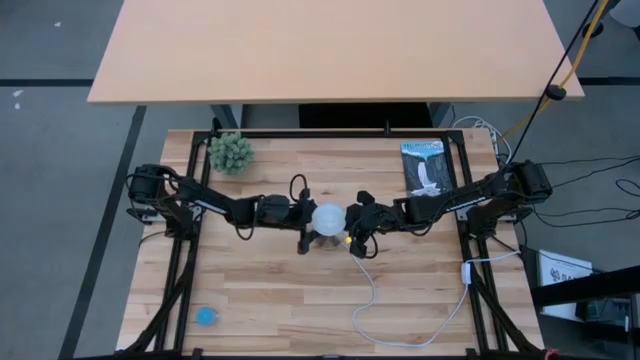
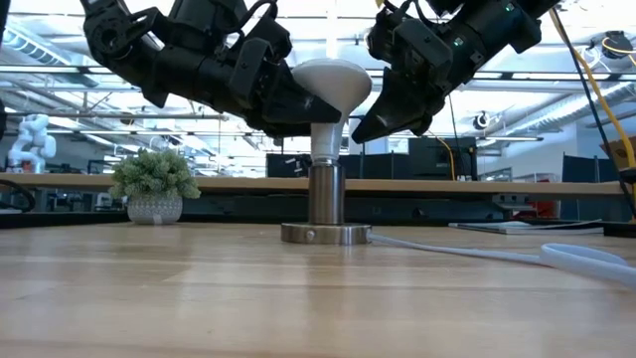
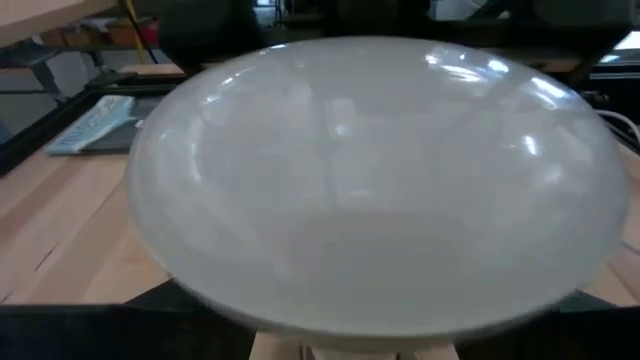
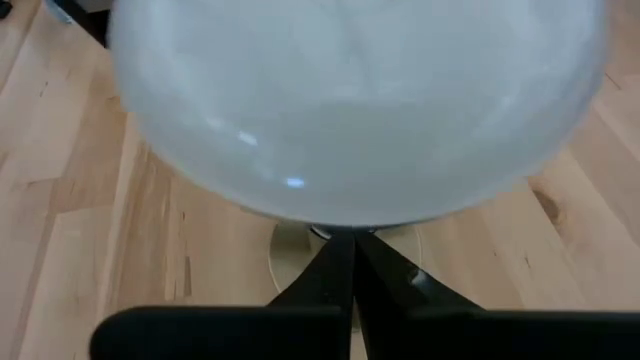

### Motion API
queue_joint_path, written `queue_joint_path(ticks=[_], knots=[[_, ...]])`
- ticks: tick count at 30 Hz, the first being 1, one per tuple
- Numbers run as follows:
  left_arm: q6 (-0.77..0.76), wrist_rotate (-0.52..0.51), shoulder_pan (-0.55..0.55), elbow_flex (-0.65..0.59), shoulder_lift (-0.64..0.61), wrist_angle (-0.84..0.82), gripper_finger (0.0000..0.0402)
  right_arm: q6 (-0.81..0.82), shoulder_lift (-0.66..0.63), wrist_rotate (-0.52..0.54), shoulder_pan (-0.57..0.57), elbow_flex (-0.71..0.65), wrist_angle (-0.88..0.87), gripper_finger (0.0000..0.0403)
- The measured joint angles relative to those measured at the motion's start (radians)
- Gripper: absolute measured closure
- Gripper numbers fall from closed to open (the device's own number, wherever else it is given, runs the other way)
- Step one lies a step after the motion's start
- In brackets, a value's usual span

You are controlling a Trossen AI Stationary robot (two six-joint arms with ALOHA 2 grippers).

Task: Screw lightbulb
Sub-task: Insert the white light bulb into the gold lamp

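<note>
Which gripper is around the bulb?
The left gripper: it holds the bulb. The right gripper is shut beside it.

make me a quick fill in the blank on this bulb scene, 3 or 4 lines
1. The lightbulb stands upright in the silvery ____ on the table.
2. The ____ gripper is closed around the bulb's globe.
3. The right gripper has its fingers ____, just beside the bulb.
4. At the table's far left corner stands a small potted ____.

Missing words: socket; left; shut; plant
</note>
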Motion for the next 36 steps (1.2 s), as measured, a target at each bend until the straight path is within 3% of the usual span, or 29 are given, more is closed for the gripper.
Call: queue_joint_path(ticks=[20, 24, 28, 31, 36], knots=[[0.0, 0.0, -0.001, 0.0, 0.0, -0.047, 0.0143, 0.042, 0.001, -0.008, 0.009, -0.008, -0.021, 0.0403], [0.0, 0.0, -0.001, 0.0, 0.0, -0.047, 0.0143, 0.035, 0.01, 0.049, 0.021, -0.015, -0.008, 0.0403], [0.0, 0.0, -0.001, 0.0, 0.0, -0.047, 0.0143, 0.002, 0.01, 0.149, 0.044, -0.105, 0.208, 0.0403], [0.0, 0.0, -0.001, 0.0, 0.0, -0.047, 0.0143, 0.028, 0.01, 0.143, 0.043, -0.195, 0.383, 0.0403], [0.0, 0.0, -0.001, 0.0, 0.0, -0.047, 0.0143, 0.04, 0.011, 0.144, 0.042, -0.267, 0.523, 0.0403]])
